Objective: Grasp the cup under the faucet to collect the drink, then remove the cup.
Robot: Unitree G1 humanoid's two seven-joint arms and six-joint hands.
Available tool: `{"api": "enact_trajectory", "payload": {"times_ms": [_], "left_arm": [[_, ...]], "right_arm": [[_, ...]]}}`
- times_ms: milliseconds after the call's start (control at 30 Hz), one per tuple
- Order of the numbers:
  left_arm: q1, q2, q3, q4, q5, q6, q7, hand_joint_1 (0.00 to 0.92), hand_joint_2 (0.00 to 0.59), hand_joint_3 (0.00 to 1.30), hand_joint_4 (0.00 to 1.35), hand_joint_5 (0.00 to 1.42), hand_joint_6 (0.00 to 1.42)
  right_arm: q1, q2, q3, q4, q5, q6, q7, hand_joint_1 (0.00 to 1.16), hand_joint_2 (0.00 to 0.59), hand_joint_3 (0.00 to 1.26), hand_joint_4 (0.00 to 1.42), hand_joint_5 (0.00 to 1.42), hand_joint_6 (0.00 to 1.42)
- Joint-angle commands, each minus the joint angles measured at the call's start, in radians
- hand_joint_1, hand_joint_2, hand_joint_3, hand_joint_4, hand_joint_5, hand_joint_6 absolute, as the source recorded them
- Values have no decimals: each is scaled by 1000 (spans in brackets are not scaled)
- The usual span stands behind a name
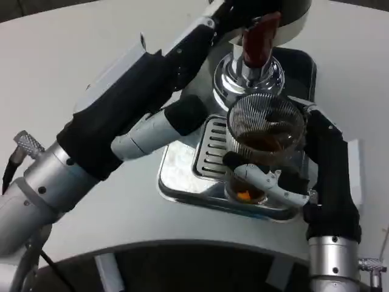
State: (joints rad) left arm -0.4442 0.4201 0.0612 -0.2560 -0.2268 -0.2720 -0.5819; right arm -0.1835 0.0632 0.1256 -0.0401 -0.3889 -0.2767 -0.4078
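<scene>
Your right hand [285, 182] wraps its fingers round the ribbed cup [265, 141] of dark drink, over the drip tray [182, 167] mid-counter [73, 55], in front of the coffee machine. Your left hand's up top, grip unclear.

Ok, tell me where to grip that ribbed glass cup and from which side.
Grip the ribbed glass cup around its lower wall from the robot's right, as the right hand does now: it stands upright with drink inside, and the top is open.
</scene>
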Motion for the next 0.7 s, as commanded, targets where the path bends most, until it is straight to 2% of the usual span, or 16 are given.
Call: {"api": "enact_trajectory", "payload": {"times_ms": [33, 267, 467, 600, 700], "left_arm": [[35, 35, 11, -30, 20, -58, -20, 0, 57, 26, 0, 13, 5], [50, 66, 17, -18, 21, -104, -28, 0, 58, 38, 0, 14, 7], [82, 98, 40, -13, 7, -144, -49, 0, 58, 43, 0, 14, 8], [107, 122, 59, -10, -1, -181, -70, 0, 58, 48, 0, 13, 8], [136, 152, 80, -8, 6, -243, -91, 0, 55, 50, 0, 13, 8]], "right_arm": [[65, 8, 8, -117, 15, -3, 32, 1022, 132, 807, 824, 938, 809], [165, 4, 18, -253, 25, 23, 101, 1019, 128, 807, 824, 939, 811], [286, -9, 29, -389, 42, 42, 172, 1021, 128, 807, 824, 939, 813], [360, -27, 27, -477, 55, 60, 222, 1022, 128, 807, 824, 939, 813], [422, -47, 22, -550, 74, 76, 261, 1021, 128, 807, 824, 939, 813]]}}
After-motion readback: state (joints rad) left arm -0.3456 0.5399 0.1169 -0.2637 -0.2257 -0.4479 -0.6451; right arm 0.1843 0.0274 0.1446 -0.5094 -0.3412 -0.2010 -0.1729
